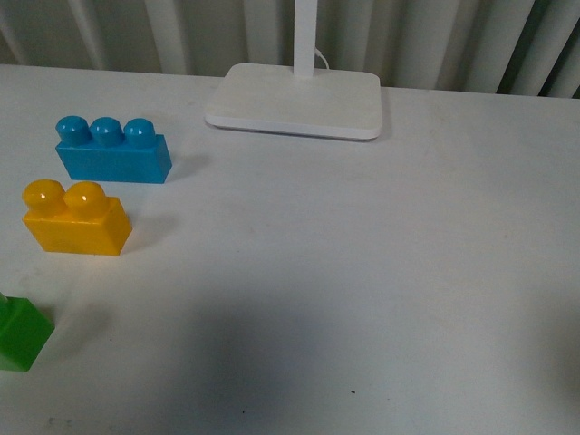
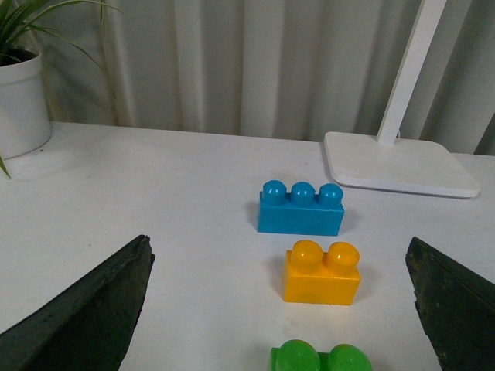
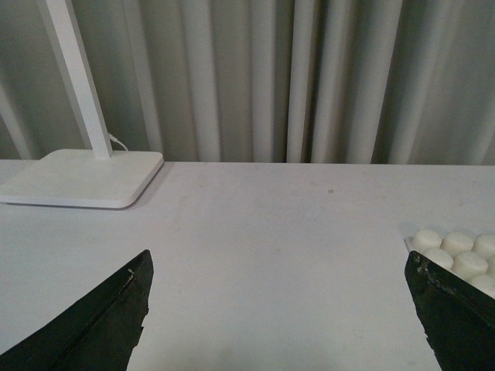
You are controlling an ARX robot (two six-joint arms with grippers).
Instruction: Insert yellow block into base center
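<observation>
The yellow block (image 1: 76, 219) stands upright on the white table at the left, two studs up. It also shows in the left wrist view (image 2: 322, 272), ahead of my left gripper (image 2: 282, 309), which is open and empty with its jaws wide apart. The base (image 3: 460, 255) shows only in the right wrist view as a corner of white studs, partly hidden behind one finger. My right gripper (image 3: 278, 309) is open and empty over bare table. Neither gripper shows in the front view.
A blue three-stud brick (image 1: 113, 149) stands just beyond the yellow block. A green brick (image 1: 20, 333) sits at the near left edge. A white lamp stand plate (image 1: 295, 100) with a post stands at the back. A potted plant (image 2: 19, 93) shows in the left wrist view.
</observation>
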